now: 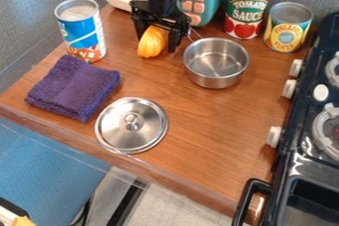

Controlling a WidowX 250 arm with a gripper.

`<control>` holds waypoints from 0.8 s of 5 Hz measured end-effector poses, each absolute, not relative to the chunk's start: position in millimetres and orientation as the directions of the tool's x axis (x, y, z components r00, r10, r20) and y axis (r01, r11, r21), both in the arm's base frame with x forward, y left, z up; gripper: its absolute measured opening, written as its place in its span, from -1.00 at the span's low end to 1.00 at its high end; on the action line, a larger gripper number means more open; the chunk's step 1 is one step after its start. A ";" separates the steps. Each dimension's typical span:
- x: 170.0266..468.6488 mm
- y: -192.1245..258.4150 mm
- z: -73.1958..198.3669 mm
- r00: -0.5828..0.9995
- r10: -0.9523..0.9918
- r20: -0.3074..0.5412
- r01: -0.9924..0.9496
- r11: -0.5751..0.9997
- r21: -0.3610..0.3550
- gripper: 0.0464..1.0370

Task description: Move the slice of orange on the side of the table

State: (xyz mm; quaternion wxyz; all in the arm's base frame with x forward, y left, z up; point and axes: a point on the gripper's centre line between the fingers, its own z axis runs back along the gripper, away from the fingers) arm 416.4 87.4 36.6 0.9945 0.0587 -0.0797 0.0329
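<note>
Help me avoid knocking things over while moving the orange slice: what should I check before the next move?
1. Slice of orange between the fingers of the gripper: ok.
2. Slice lifted free of the table: cannot tell.
3. Slice set down at the table's side: not ok, it is in the gripper.
4. Wide gap between gripper and pot: not ok, the pot stands close beside it.
5. Lid lying flat, apart from the pot: ok.
6. Blue-and-white can upright: ok.

Orange (pixel 151 44) between can (pixel 81 26) and pot (pixel 217 79), lid (pixel 119 132) before orange, cloth (pixel 73 87) before can
</note>
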 end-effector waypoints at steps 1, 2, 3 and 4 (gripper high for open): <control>415.2 87.4 36.4 0.988 0.035 0.152 -0.053 0.992 0.116 0.17; 410.4 84.0 36.3 0.993 0.010 0.121 -0.023 0.995 0.100 0.13; 405.3 74.5 65.7 0.986 -0.020 0.165 0.010 0.998 0.065 0.13; 385.1 43.4 90.0 0.973 -0.123 0.193 0.113 0.992 0.064 0.13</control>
